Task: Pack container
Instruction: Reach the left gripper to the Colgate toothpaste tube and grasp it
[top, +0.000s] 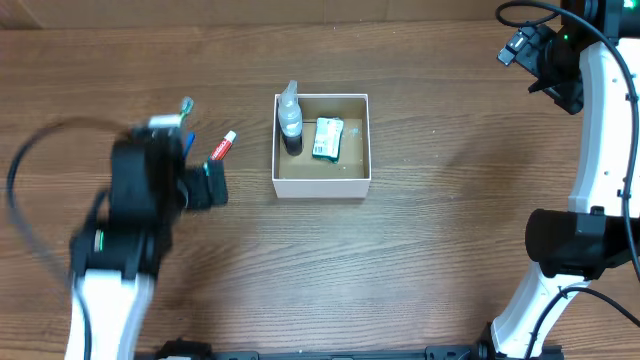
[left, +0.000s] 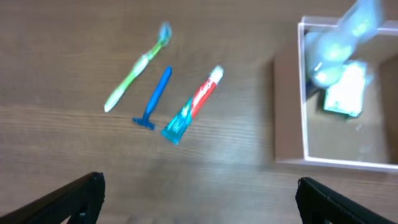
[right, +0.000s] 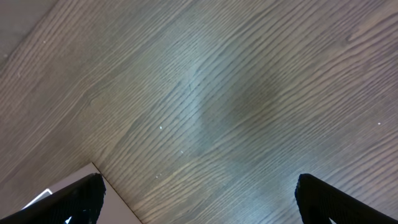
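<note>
The container (top: 321, 183) is a square white box with a brown floor at the table's middle. Inside it stand a clear bottle (top: 290, 118) and a green-and-white soap packet (top: 327, 138). In the left wrist view the container (left: 303, 93) is at the right. On the table left of it lie a green toothbrush (left: 135, 70), a blue razor (left: 156, 98) and a red-and-white toothpaste tube (left: 193, 106). My left gripper (left: 199, 196) is open and empty, above the table just short of these items. My right gripper (right: 198, 193) is open and empty at the far right.
The left arm (top: 140, 215) hovers over the toiletries, hiding part of them from above. The right arm (top: 590, 150) stands along the right edge. A white corner (right: 74, 186) shows at the lower left of the right wrist view.
</note>
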